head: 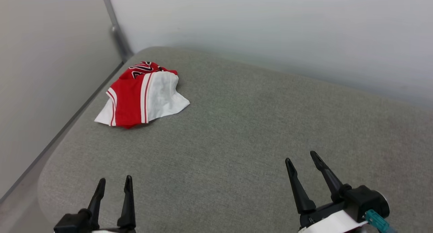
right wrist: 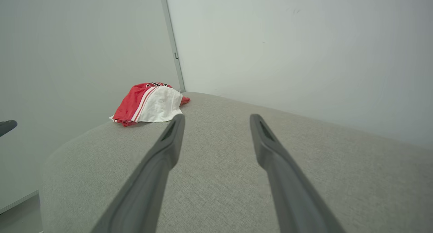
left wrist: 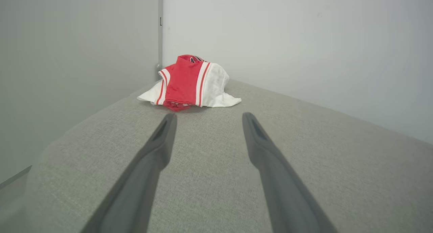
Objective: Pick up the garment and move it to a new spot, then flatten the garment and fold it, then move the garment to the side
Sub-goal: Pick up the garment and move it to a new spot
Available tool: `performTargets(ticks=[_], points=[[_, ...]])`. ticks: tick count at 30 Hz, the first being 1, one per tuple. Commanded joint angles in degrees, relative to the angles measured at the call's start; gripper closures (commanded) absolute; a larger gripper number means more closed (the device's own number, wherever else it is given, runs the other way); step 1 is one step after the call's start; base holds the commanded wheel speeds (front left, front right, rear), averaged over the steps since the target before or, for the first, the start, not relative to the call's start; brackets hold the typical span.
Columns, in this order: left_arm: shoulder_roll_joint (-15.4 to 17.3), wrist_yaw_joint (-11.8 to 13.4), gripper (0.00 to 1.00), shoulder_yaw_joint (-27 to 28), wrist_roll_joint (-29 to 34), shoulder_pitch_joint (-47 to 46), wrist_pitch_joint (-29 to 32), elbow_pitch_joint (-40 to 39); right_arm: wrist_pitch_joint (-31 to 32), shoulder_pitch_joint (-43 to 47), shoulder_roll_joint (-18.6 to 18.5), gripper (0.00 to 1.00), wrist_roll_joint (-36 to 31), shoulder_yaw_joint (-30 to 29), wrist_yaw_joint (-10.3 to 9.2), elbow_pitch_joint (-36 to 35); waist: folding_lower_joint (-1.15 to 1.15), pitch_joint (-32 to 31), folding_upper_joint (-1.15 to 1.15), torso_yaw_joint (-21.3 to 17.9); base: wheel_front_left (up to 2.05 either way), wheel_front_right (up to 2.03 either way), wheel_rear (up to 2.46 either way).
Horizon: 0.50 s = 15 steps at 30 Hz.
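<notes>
The garment (head: 142, 94) lies crumpled in a heap at the far left of the grey cushioned surface (head: 236, 135): red cloth, white sleeves, red-and-white stripes, black lettering at its far end. In the left wrist view the garment (left wrist: 191, 84) sits straight ahead beyond the fingers; in the right wrist view the garment (right wrist: 149, 102) lies ahead and to the left. My left gripper (head: 115, 181) (left wrist: 207, 115) is open and empty at the near left. At the near right my right gripper (head: 301, 157) (right wrist: 216, 116) is open too, holding nothing. Both are well short of the garment.
Pale walls close the surface at the back and left, meeting at a grey corner post (head: 116, 30). A narrow gap runs along the surface's left edge (head: 67, 124). A dark fingertip of the left gripper (right wrist: 6, 126) shows at the right wrist view's left edge.
</notes>
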Motion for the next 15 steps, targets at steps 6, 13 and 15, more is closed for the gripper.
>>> performTargets(ticks=[6, 13, 15], points=[[-0.09, -0.65, 0.00, 2.55, -2.70, -8.24, -0.14, 1.10, -0.14, -3.82, 0.02, 0.00, -3.72, -1.28, -0.02, -2.58, 0.00, 9.54, 0.00, -3.73, 0.00, 0.00, 0.00], [7.64, -1.38, 0.00, 1.88, -4.95, -24.07, 1.28, 11.49, -0.15, -6.35, -0.02, 0.00, -8.62, -2.91, -0.02, -4.44, 0.00, 18.62, 0.00, -7.08, 0.00, 0.00, 0.00], [11.22, -1.44, 0.00, 1.21, -6.73, -29.30, 4.73, 14.49, -0.14, -6.88, -0.16, 0.00, -9.41, -3.36, -0.02, -5.05, 0.00, 20.99, 0.00, -8.02, 0.00, 0.00, 0.00]])
